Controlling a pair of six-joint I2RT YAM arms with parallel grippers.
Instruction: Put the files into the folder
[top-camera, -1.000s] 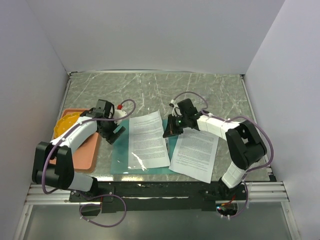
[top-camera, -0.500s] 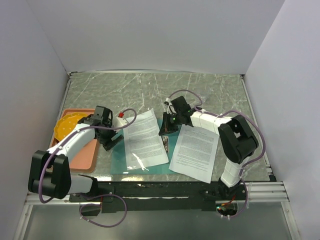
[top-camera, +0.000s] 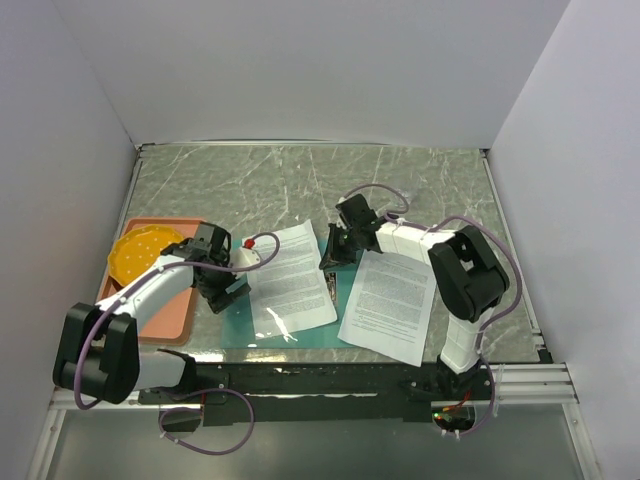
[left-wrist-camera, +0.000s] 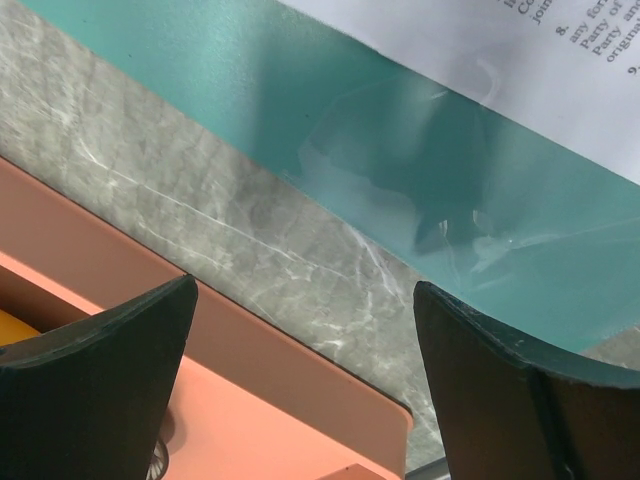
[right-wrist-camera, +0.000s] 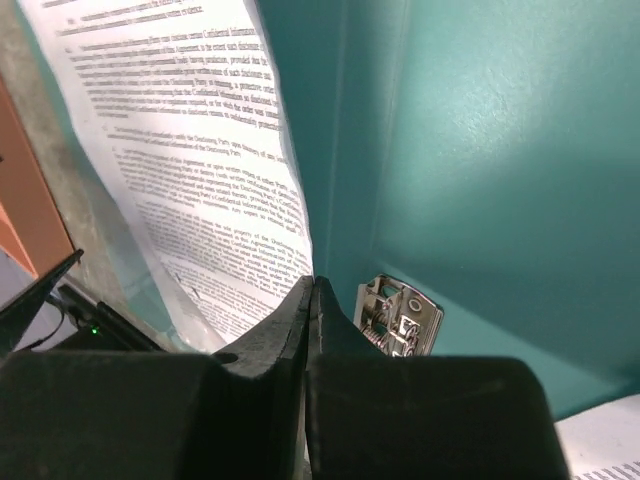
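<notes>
Teal folder (top-camera: 345, 290): I drag one file (right-wrist-camera: 215, 190) onto it.
Right tool (right-wrist-camera: 310, 290): clenched on that sheet's edge.
Left tool (left-wrist-camera: 300, 350): released.
Next: square sheet beside clip (right-wrist-camera: 398, 308).

The table (top-camera: 420, 180) has a grey marble-patterned top with pale veining. Plain white walls (top-camera: 300, 70) enclose it at the back and both sides. An aluminium rail (top-camera: 300, 385) runs along the near edge. Lighting is even and diffuse.

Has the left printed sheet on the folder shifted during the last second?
Yes. The left sheet has slid and rotated leftward across the teal folder, toward the orange tray, with the shut right gripper at its edge.
</notes>
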